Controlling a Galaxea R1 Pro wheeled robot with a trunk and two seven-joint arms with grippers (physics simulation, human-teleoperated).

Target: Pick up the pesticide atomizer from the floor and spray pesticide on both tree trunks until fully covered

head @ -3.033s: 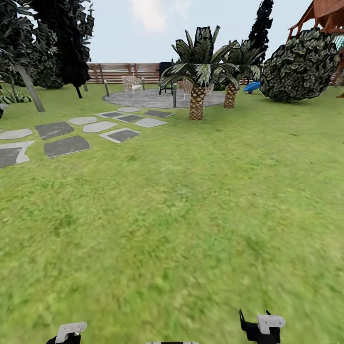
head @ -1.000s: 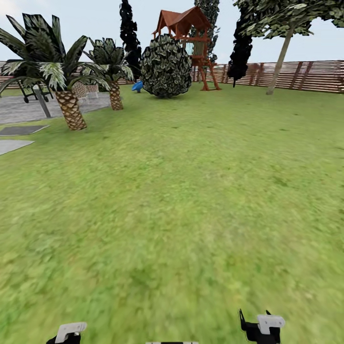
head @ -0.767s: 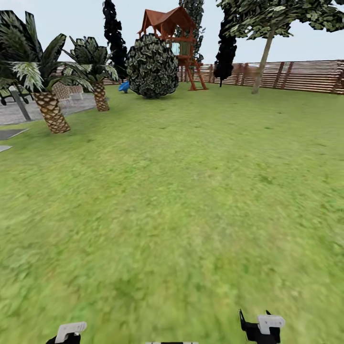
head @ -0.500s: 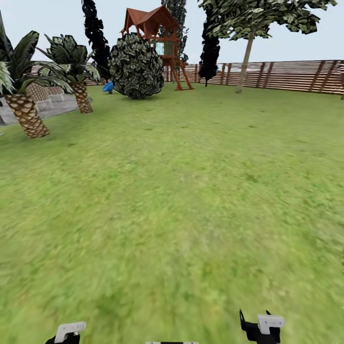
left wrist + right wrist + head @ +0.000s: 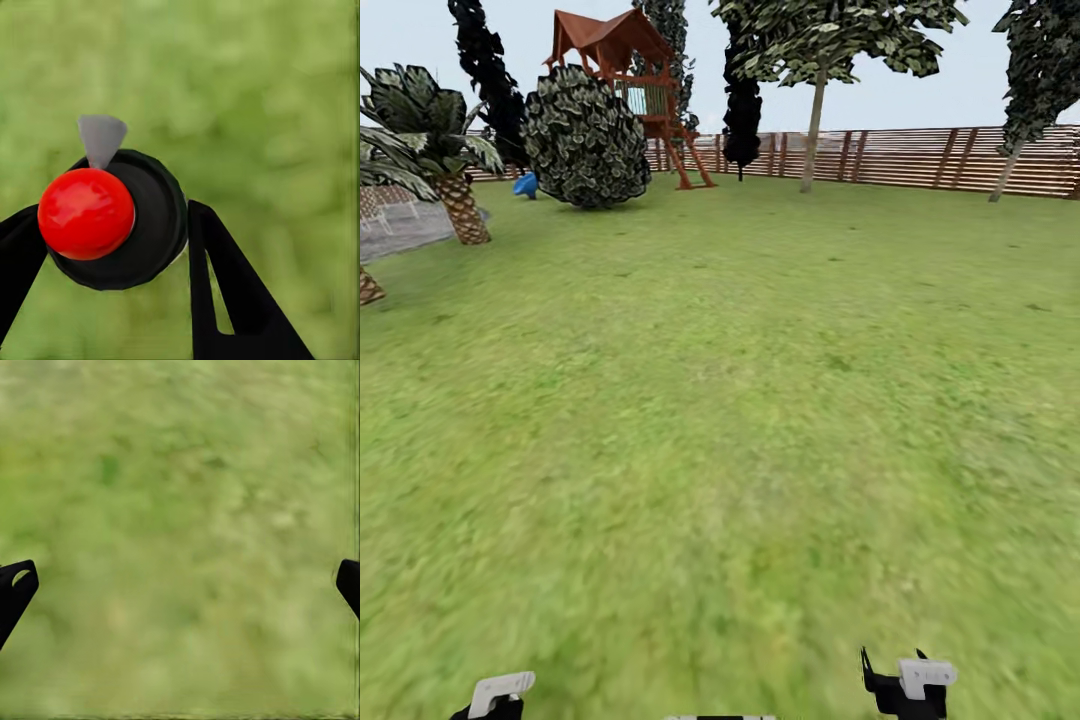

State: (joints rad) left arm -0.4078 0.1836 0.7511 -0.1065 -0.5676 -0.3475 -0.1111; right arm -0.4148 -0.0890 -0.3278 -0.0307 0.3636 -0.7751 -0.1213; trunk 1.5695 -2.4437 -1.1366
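My left gripper is shut on the pesticide atomizer, a black round body with a red cap and a grey nozzle, held above grass. In the head view the left gripper and the right gripper sit at the picture's lower edge. The right gripper is open, fingertips far apart, only lawn between them. Two trees with pale bare trunks stand far off by the fence, one tree at centre and the other tree at the right. The garden lawn stretches between me and them.
A brown slat fence closes the far side. A round dark bush, a red wooden playhouse, dark columnar trees and palms stand at the far left. Grey paving lies at the left edge.
The whole head view has swung to the right: palms, bush and playhouse slid left, and a second pale-trunked tree came in at the right. Both grippers hold their pose.
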